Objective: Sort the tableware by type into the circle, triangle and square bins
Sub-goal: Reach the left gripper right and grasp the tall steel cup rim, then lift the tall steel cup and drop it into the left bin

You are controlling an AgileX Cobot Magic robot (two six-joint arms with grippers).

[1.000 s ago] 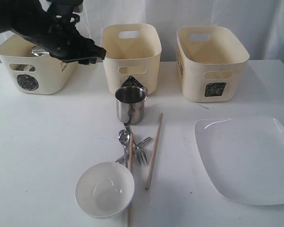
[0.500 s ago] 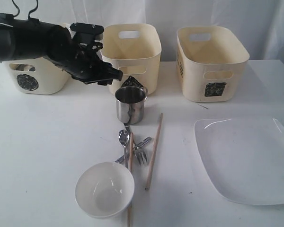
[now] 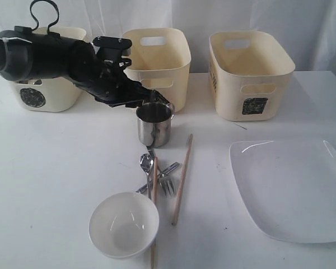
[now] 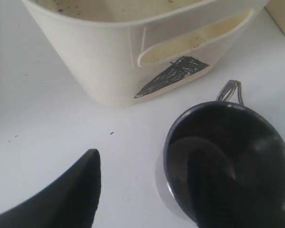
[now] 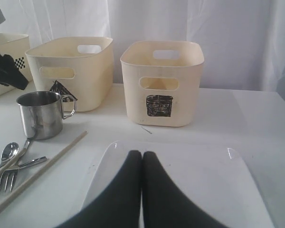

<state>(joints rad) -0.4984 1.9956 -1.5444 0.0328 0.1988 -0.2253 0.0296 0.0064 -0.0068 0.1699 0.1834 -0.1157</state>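
A steel mug [image 3: 154,124] stands in front of the triangle bin [image 3: 155,59]. My left gripper [image 3: 152,101] is open above its rim; in the left wrist view the gripper [image 4: 146,157] has one finger over the mug's opening and the other outside over bare table. The circle bin [image 3: 42,95] stands far left, partly behind my left arm, and the square bin [image 3: 251,73] to the right. Spoon [image 3: 146,163], fork [image 3: 167,180], chopsticks [image 3: 182,178] and white bowl [image 3: 124,224] lie nearer the front. My right gripper [image 5: 142,154] is shut and empty in front of the white plate [image 5: 194,175].
The large square plate [image 3: 294,188] fills the front right of the table. A second chopstick [image 3: 154,207] runs past the white bowl's rim. A white curtain hangs behind the bins. The triangle bin's wall [image 4: 109,61] is just beyond the mug.
My left arm has swung from over the circle bin to the right and down toward the mug's rim, staying open. The right gripper has not moved.
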